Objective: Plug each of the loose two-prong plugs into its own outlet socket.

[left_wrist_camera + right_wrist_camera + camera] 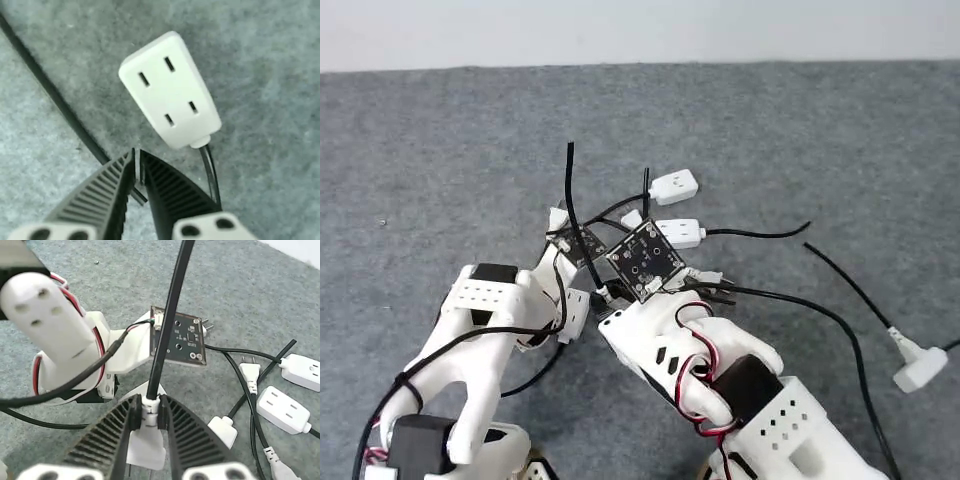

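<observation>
**Inspector:** State of the right hand?

**Assistant:** The right hand (148,407) is clamped on a white plug (145,445) at its neck. The prongs point down and its cord (172,305) runs up out of the grip. I judge it is held this way so the prongs can be lowered into slots.

**Inspector:** And the left?

**Assistant:** The left hand (136,159) is closed to a thin slit and grips nothing I can confirm. A black cable (50,95) passes beneath it. The hand hangs just beside a socket block (170,97) lying slots-up near the middle of the counter (440,130), probably to steady it.

**Inspector:** Outstanding items?

**Assistant:** Loose plugs lie near the middle of the counter, not yet inserted.
</observation>
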Controlling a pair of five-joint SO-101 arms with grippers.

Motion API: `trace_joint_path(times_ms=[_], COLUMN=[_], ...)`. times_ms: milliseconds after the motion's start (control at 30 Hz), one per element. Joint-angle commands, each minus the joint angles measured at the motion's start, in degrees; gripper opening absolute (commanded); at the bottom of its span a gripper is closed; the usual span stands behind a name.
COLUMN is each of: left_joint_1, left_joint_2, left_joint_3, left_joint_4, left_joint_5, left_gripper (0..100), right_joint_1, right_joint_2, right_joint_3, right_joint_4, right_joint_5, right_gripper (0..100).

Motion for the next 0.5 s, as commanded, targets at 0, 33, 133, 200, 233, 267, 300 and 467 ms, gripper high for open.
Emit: trace_joint_path(times_ms=[0, 33, 133, 200, 233, 267, 300, 467], left_joint_1=[0.4, 0.4, 0.5, 1.1, 1.7, 1.9, 2.2, 3.1], left_joint_2=[-1.9, -2.0, -4.7, -8.1, -10.1, -12.1, -14.2, -21.0], left_joint_3=[-0.4, -0.4, 1.2, 3.7, 5.3, 6.7, 8.0, 12.1], left_joint_4=[1.1, 1.1, 0.7, -0.6, -1.2, -1.7, -2.1, -2.9], left_joint_5=[-0.7, -0.7, -0.8, -1.1, -1.2, -1.3, -1.4, -1.4], left_gripper=[1, 1, 1, 1, 1, 1, 1, 1], right_joint_1=[-0.3, -0.3, -0.3, -0.3, -0.3, -0.3, -0.3, -0.3], right_joint_2=[2.9, 4.5, 8.7, 10.0, 10.2, 10.3, 10.2, 10.2], right_joint_3=[-2.6, -2.6, -3.0, -3.1, -3.1, -3.1, -3.1, -3.1], right_joint_4=[-2.9, -3.6, -5.3, -6.2, -6.4, -6.3, -6.3, -6.1], right_joint_5=[-2.1, -2.7, -3.3, -3.3, -3.3, -3.3, -3.3, -3.3], right_gripper=[0.8, 0.8, 0.8, 0.8, 0.8, 0.8, 0.8, 0.8])
